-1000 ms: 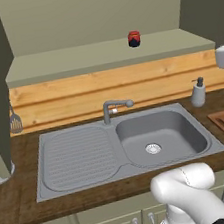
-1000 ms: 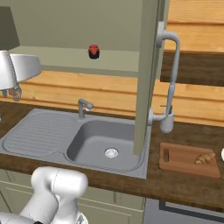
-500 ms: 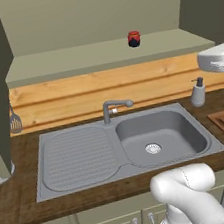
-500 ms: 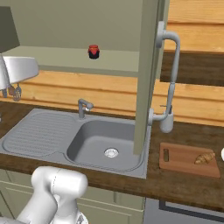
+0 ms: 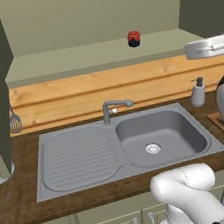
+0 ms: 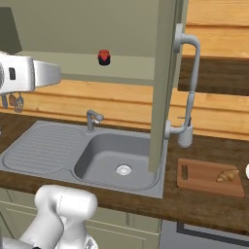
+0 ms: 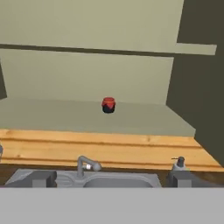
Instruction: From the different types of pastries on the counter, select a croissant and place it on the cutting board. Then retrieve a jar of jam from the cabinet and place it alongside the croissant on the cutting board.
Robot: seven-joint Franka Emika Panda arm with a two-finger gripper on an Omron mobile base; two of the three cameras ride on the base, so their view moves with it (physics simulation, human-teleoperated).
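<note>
Open cabinet shelving above a wooden backsplash fills the scene; the gripper [image 7: 109,178] hangs level before it, fingertips [image 7: 41,178] wide apart and empty. Straight ahead, the jam jar [image 7: 108,105] stands upright on the lower shelf, above the faucet [image 5: 113,108] and sink [image 6: 116,160]. Further right, the croissant [image 6: 227,175] lies on the cutting board [image 6: 206,180].

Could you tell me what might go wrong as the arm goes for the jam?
The jar stands deep on the cabinet shelf, so a long reach could tip it or push it back. The open door hangs close to the path. If the jar slips on the way, it would fall into the sink.
</note>
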